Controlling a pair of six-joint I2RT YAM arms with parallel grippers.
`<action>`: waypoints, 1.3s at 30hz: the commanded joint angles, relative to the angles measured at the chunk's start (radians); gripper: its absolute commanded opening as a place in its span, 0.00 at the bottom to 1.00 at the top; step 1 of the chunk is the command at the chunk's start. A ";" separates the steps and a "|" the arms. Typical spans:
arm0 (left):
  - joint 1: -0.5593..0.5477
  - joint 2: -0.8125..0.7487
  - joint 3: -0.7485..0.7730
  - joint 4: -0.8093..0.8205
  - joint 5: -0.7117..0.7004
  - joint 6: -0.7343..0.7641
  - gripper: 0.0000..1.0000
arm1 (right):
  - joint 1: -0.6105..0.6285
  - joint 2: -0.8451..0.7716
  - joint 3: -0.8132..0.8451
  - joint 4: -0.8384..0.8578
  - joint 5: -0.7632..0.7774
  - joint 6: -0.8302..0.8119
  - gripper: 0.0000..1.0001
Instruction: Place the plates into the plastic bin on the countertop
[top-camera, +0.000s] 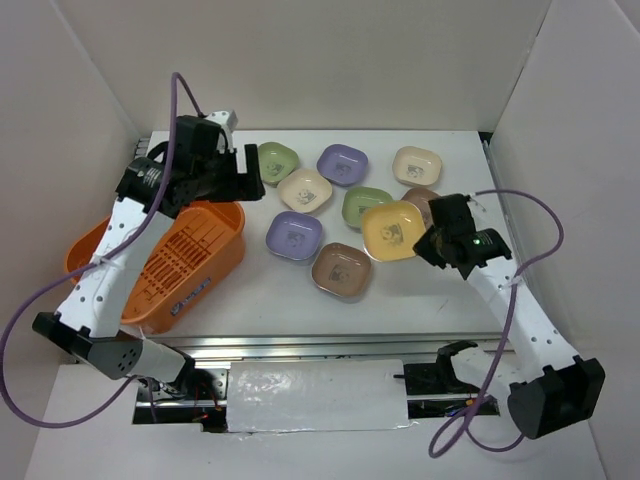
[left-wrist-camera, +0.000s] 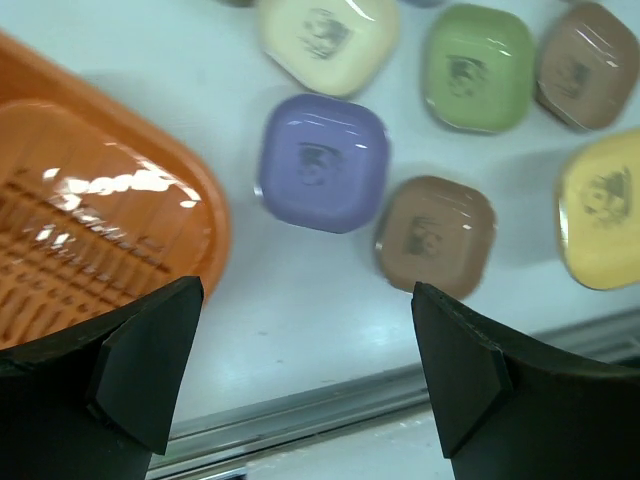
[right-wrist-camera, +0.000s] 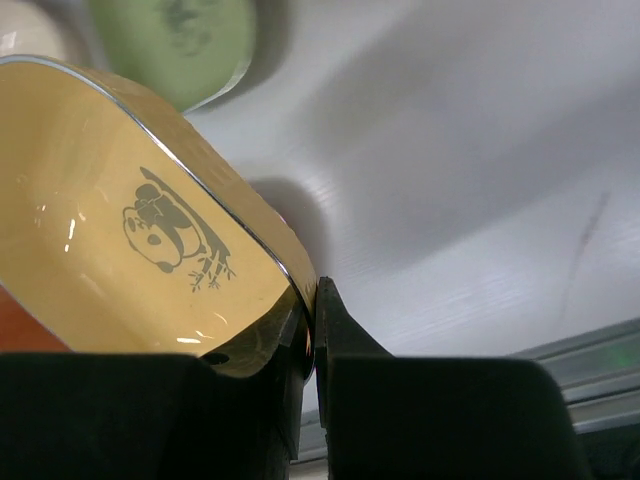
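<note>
Yellow plate (right-wrist-camera: 120, 220) tilted above the other plates (top-camera: 294, 235) on the countertop (top-camera: 300, 310), rim pinched in right gripper (right-wrist-camera: 312, 330). Left gripper (left-wrist-camera: 300, 360) gapes, holding nothing, above plastic bin (top-camera: 215, 255). Step: pickup. Next: carry left to left gripper, hand over.

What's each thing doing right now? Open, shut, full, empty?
yellow plate: tilted, lifted off the countertop, pinched by its rim.
right gripper: shut on the yellow plate.
left gripper: open, empty.
orange bin: no plates in the part showing.
other eight plates: flat on the countertop, face up.
</note>
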 joint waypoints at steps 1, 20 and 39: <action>-0.029 0.047 0.011 0.074 0.208 -0.028 0.99 | 0.130 0.046 0.185 -0.066 0.031 0.055 0.00; -0.089 0.041 -0.245 0.341 0.296 -0.322 0.89 | 0.422 0.295 0.486 0.011 0.062 0.183 0.00; 0.138 -0.013 -0.104 0.182 0.017 -0.318 0.00 | 0.359 0.162 0.396 0.167 -0.032 0.106 1.00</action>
